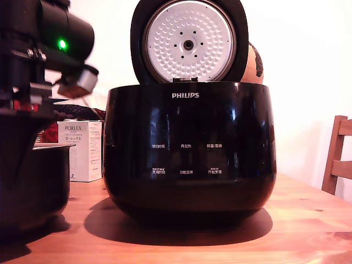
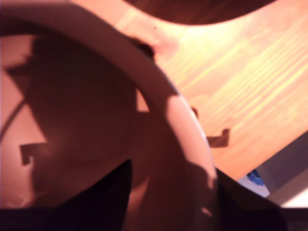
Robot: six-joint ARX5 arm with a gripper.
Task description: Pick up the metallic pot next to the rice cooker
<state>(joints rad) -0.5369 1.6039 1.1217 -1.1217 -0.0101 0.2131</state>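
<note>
The metallic pot [image 1: 27, 181], dark and round with a thin pale rim, stands on the wooden table at the exterior view's left, close beside the rice cooker [image 1: 190, 148]. The cooker is glossy black, marked PHILIPS, with its lid [image 1: 188, 41] raised. My arm [image 1: 33, 49] hangs over the pot. In the wrist view the gripper [image 2: 173, 202] is open and straddles the pot's rim [image 2: 163, 91]: one dark finger [image 2: 91, 202] is inside the pot, the other [image 2: 250, 207] outside. A gap still shows between the inner finger and the wall.
A white PORLEX box [image 1: 81, 149] stands behind the pot. A brown round object [image 1: 254, 61] sits behind the cooker lid. A wooden chair [image 1: 338, 159] is at the exterior view's right edge. Bare table [image 2: 240, 72] lies beside the pot.
</note>
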